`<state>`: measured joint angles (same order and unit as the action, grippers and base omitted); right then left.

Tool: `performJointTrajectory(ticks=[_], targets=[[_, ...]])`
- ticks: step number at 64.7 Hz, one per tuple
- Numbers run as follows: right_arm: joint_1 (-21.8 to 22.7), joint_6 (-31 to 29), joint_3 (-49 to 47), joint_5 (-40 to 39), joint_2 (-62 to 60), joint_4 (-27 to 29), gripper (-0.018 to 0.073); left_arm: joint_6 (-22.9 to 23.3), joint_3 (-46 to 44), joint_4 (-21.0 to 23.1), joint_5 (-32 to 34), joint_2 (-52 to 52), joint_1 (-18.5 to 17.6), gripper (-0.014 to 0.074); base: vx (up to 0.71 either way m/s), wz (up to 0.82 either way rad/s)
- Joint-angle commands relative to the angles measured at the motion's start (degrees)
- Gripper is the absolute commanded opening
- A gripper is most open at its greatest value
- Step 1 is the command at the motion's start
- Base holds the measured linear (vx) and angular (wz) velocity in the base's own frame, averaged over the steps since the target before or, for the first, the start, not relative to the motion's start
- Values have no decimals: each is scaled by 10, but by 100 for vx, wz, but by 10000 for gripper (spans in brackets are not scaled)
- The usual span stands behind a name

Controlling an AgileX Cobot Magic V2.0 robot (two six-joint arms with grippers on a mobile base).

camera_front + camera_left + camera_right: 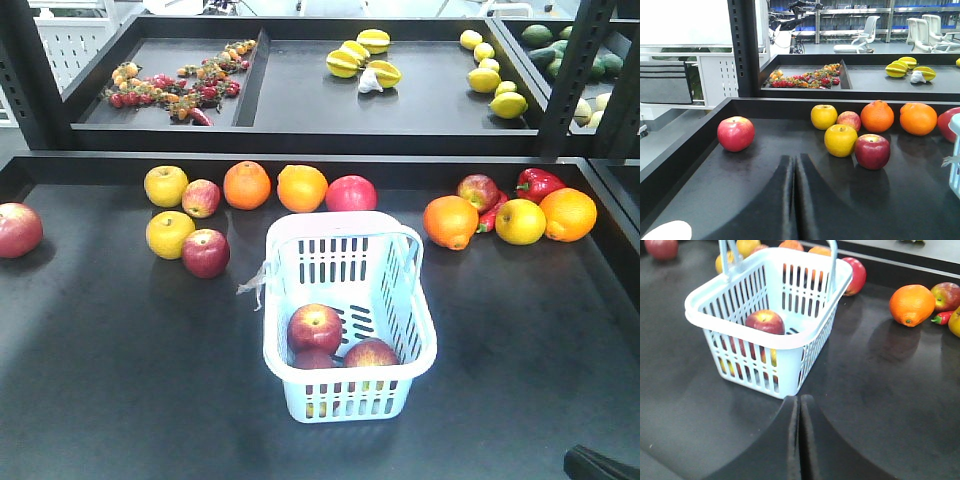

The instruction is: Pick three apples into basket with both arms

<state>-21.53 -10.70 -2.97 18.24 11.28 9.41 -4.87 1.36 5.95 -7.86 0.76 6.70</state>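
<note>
The pale blue-white basket [345, 232] stands mid-table with three red apples inside: one at the left [314, 328], one at the right [371, 353], and one low between them [313, 359], mostly hidden. In the right wrist view the basket [810, 335] shows one apple [765, 321] over its rim. My left gripper [794, 165] is shut and empty above the bare table, short of a loose red apple [872, 151]. My right gripper [800, 405] is shut and empty, over bare table well to the right of the basket and nearer the front. Only a bit of the right arm [598, 464] shows in the front view.
Loose fruit lines the back of the table: yellow apples [166, 185], oranges [247, 184], red apples [206, 253], one far-left red apple [17, 229], a red pepper [538, 182]. A raised shelf [300, 140] behind holds more produce. Black posts [745, 47] stand at the corners.
</note>
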Motion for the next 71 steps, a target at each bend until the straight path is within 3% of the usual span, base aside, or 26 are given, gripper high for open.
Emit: performJointTrajectory(ticks=[1, 15, 33, 42, 59, 71], targets=[[4, 15, 7, -80, -10, -4, -4, -1, 13, 6, 42, 8, 1, -6, 0, 0], [12, 15, 15, -88, -16, -20, -4, -1, 13, 6, 42, 8, 1, -6, 0, 0], [111, 64, 15, -88, -16, -41, -4, -1, 13, 6, 42, 8, 1, -6, 0, 0], [116, 87, 15, -88, -16, -78, -4, -1, 13, 6, 42, 8, 1, -6, 0, 0], [119, 87, 15, -87, -16, -90, -4, -1, 13, 6, 42, 8, 1, -6, 0, 0], [154, 121, 37, -96, -16, -90, -4, -1, 13, 6, 42, 8, 1, -6, 0, 0]])
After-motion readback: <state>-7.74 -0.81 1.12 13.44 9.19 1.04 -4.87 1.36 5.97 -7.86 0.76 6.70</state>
